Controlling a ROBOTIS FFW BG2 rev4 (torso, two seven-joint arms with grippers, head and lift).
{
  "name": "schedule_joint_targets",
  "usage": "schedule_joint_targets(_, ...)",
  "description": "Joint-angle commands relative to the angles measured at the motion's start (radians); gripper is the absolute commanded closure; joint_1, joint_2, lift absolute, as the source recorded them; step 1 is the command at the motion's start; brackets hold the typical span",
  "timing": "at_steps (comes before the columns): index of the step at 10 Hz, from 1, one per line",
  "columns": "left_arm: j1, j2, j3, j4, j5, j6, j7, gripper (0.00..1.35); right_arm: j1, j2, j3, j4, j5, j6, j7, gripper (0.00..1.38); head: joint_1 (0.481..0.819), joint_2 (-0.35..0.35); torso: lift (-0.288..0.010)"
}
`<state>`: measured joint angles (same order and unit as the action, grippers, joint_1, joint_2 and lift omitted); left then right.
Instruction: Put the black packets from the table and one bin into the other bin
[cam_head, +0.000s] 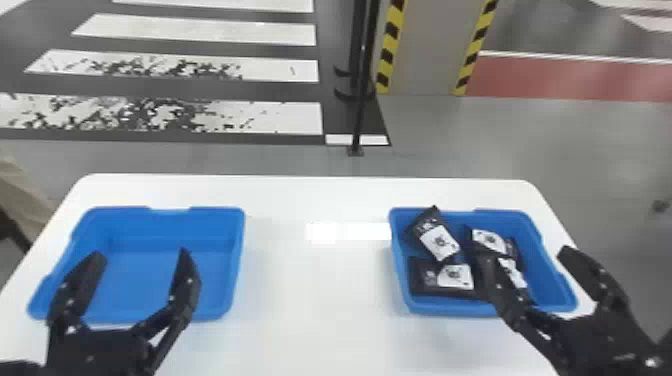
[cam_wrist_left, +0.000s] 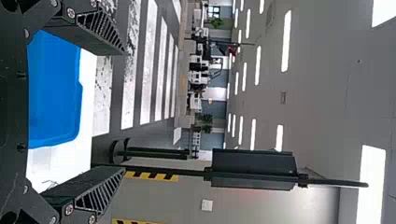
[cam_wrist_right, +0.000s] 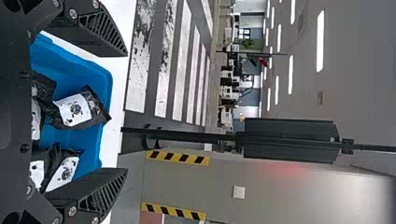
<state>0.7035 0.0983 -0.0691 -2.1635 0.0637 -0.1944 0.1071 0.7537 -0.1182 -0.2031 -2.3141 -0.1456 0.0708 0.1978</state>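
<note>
White desk (cam_head: 320, 300); transfer judged complete.
Left tool (cam_head: 142, 254): fingers apart, holding nothing, by the left bin (cam_head: 120, 212). Right tool (cam_head: 526, 253): likewise apart, by the right bin (cam_head: 450, 307). Black packets (cam_head: 437, 240): loosely heaped within the latter. Next move, as judged: no further grasp; draw both arms back, heap undisturbed.

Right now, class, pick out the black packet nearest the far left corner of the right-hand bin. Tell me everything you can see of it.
The packet is black, with a white label carrying dark print. Its wrapper looks like thin, crinkled, slightly glossy film. It lies slanted in the blue bin, one corner reaching up to the far rim. Its near end meets another packet; whether it rests on it, I cannot tell. No end effector holds it.
</note>
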Motion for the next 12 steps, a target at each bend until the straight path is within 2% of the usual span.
schedule_joint_targets(1,-0.002,0.0,0.001,0.0,0.0,0.0,-0.001,0.16,0.0,-0.001,0.0,0.001,0.002,-0.009,0.002,0.15,0.695,-0.088,-0.11)
schedule_joint_targets(12,-0.011,0.0,0.003,0.0,0.004,0.0,-0.017,0.16,-0.017,-0.001,0.008,0.045,-0.014,-0.088,0.002,0.15,0.695,-0.088,-0.11)
